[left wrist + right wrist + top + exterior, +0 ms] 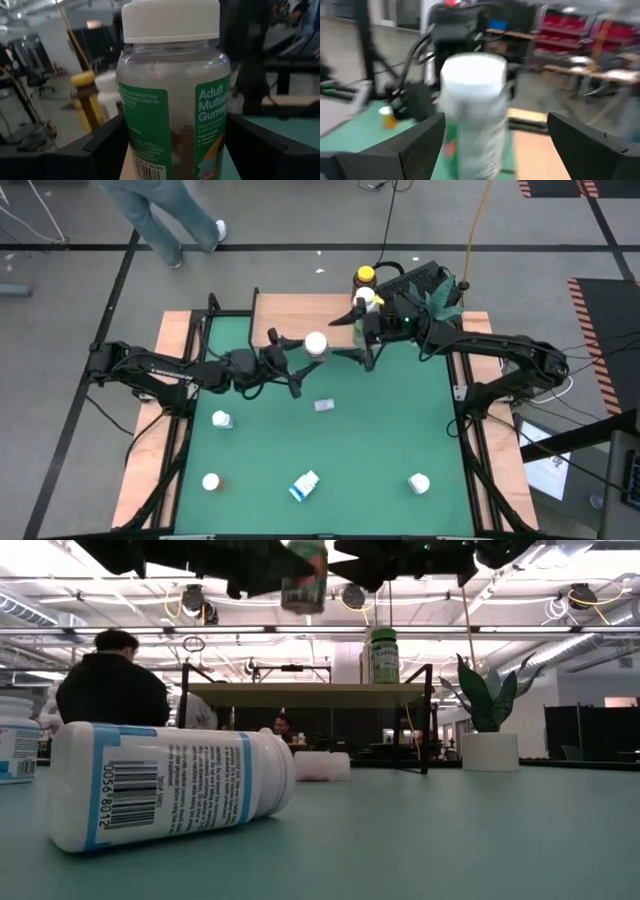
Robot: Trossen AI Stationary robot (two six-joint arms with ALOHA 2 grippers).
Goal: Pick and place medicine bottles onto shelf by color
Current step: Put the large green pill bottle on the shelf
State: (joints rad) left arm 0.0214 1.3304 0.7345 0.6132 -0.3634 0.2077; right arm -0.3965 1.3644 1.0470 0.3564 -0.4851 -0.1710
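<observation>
Medicine bottles, green-labelled one aloft for the shelf

Nearest you in the low view, a blue-labelled bottle [165,785] lies on its side on the green table [380,430], at about 6 o'clock in the overhead view, waiting its turn with three white-capped ones scattered round it. Farther in, your left gripper [298,365] is clamped on the green-labelled gummy bottle [316,345], carried upright and clear of the table so it can go down standing. It hangs near 12 o'clock, just short of the shelf [300,315]. Your right gripper [362,350], fingers spread and empty, faces that bottle from the 3 o'clock side, probably ready to take or steady it, though its wrist view is too smeared to say. Beyond, a green bottle [383,655] stands on the shelf, so this one likely belongs beside it.
</observation>
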